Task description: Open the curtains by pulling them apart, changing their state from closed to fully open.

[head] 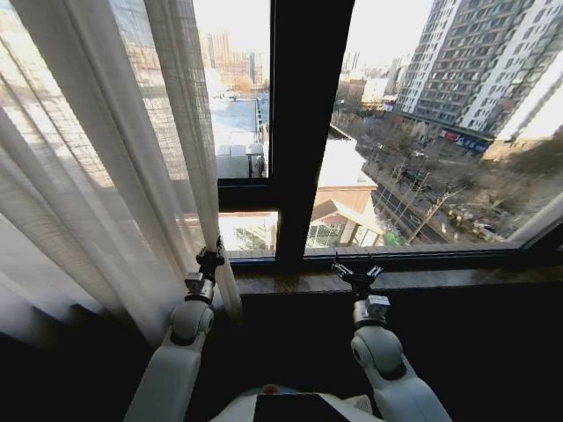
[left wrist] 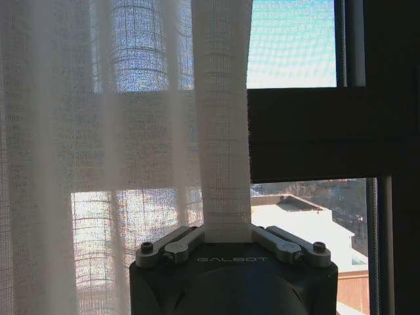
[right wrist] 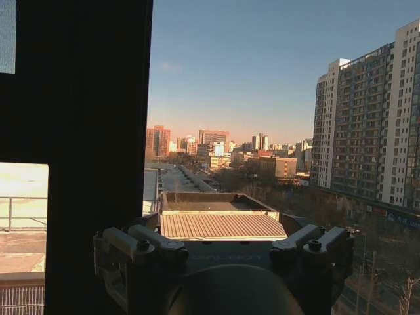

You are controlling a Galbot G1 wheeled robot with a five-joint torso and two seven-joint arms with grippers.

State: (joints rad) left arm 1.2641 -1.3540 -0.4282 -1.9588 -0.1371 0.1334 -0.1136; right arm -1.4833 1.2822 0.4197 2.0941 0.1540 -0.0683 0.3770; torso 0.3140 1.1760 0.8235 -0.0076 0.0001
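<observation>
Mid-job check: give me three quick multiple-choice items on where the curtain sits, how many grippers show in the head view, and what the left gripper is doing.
1. Where does the curtain hang in the head view?
A. On the robot's left of the window frame
B. On the robot's right
C. Across the whole window

2. How many grippers show in the head view?
A. One
B. Two
C. Three

3. What is the state of the left gripper?
A. Open, clear of the fabric
B. Shut on the curtain
C. Shut on the sill

Answers:
1 A, the fabric covers the left pane and the right pane is bare glass.
2 B, the left gripper and the right gripper both rise near the sill.
3 B, the left wrist view shows a fold of curtain pinched between its fingers.
</observation>
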